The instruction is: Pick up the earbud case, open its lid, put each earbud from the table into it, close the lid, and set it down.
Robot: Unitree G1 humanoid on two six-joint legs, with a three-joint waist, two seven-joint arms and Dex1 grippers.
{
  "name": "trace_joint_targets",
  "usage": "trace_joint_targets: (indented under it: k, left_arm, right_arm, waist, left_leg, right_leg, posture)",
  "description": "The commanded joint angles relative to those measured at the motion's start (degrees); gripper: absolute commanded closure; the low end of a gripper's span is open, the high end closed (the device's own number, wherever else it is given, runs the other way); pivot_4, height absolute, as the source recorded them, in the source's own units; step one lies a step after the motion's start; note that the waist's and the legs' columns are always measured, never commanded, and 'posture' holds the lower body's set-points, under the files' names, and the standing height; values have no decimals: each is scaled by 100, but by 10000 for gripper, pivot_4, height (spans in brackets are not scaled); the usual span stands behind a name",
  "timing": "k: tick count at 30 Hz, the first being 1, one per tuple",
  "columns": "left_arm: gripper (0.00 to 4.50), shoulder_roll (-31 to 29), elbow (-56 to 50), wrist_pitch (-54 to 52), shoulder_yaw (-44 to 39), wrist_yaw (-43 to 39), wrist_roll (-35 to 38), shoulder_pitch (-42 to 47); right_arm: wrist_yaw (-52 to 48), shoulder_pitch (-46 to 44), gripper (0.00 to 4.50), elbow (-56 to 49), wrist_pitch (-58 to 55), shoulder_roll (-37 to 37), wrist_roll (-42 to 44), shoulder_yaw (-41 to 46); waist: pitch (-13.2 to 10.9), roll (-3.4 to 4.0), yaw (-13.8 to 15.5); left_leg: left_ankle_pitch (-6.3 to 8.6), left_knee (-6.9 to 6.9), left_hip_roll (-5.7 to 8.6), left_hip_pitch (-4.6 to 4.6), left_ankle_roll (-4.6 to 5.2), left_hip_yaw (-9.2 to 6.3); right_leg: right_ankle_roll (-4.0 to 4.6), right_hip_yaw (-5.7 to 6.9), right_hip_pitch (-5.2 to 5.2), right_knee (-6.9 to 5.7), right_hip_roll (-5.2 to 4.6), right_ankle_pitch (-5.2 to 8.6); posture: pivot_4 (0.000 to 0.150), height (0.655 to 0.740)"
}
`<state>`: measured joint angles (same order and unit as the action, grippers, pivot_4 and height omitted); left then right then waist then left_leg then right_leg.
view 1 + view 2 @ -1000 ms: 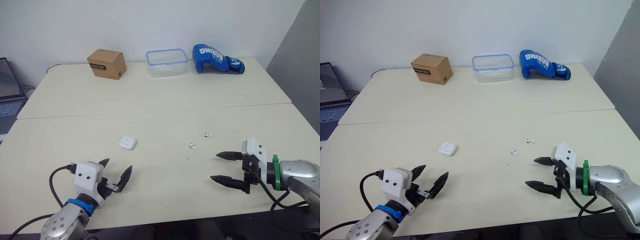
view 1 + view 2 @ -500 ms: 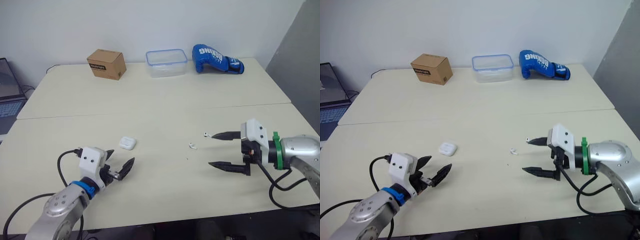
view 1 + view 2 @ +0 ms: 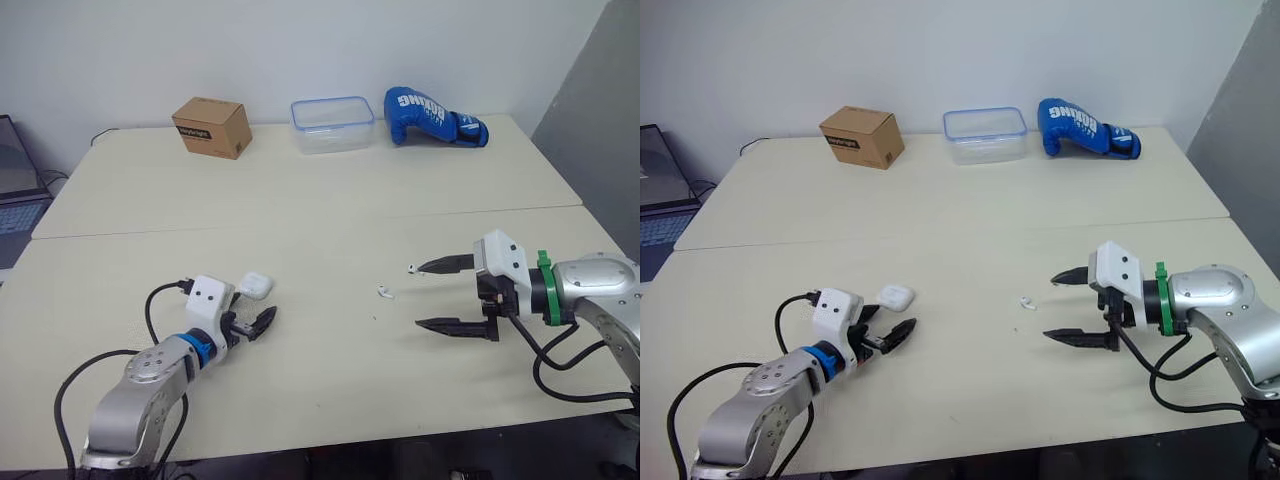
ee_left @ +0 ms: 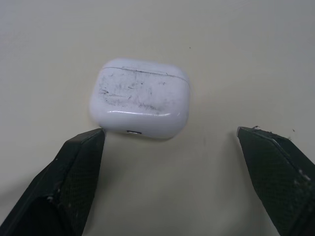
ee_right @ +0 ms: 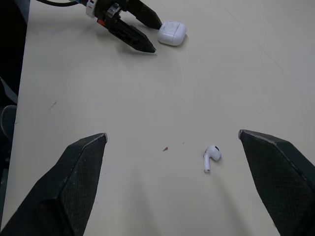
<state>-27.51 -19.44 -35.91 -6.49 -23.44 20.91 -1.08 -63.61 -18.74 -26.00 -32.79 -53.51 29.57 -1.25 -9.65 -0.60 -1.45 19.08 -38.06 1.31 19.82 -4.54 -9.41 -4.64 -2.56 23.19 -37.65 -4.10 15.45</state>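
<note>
The white earbud case lies flat on the pale worktop with its lid shut and its top scuffed, over on the robot's left side. The left gripper sits low at the worktop with its two black fingers spread wide, holding nothing. The case is just ahead of the gap between them and off towards one finger, whose tip comes right up to the case's corner; whether they touch cannot be told. Well apart to the right, the right gripper hangs over the worktop pointing towards the left arm, its fingers also spread wide and holding nothing. The near earbud lies loose on the worktop a little ahead of those fingers, in line with the gap between them. The far earbud lies just beside the tip of the finger farther from the robot. Along the back of the worktop stand a cardboard box, a clear plastic container with a blue rim, and a blue boxing glove lying on its side. A laptop sits off the worktop's left edge.
</note>
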Motion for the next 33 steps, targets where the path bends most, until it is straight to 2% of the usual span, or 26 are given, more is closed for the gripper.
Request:
trace_joint_targets:
  k: [1,8,15,24,33]
  left_arm:
    - [275,127,243,166,101,89,-188,137]
    - [275,174,293,203,28,116,-296,147]
    - [275,-374,267,253,-127,-344,-260,-9]
    - [275,-805,973,443,-89,-804,-368,504]
    - [275,-1030,1877,718,333,-1514,-549,1251]
  right_arm:
    - [41,58,0,-264,-25,-69,98,206]
    - [120,138,0,-347,-97,-96,146,280]
    - [151,163,0,-339,-138,-100,172,307]
    - [205,256,0,-417,-187,-100,205,376]
    - [241,269,0,-445,-229,-94,192,400]
  waist:
    - [0,0,5]
    - [2,2,11]
    - [2,3,-20]
    - [2,3,-13]
    - [2,3,-4]
  left_leg:
    - [0,-1,0,0,0,0]
    - [-1,-4,0,-2,-1,-1]
    - [-1,0,-1,-3,-1,1]
    - [0,-1,0,-2,0,0]
    - [-1,-2,1,-2,0,-1]
  right_leg:
    - [0,0,0,-1,0,0]
    - [0,-1,-1,-7,0,-1]
    - [0,-2,2,-6,0,-1]
    - [0,1,2,-7,0,-1]
    - [0,1,1,-9,0,-1]
  posture:
    - [1500,7400]
    - [1500,7400]
    - [1500,7400]
    - [1500,7400]
    - [1500,7400]
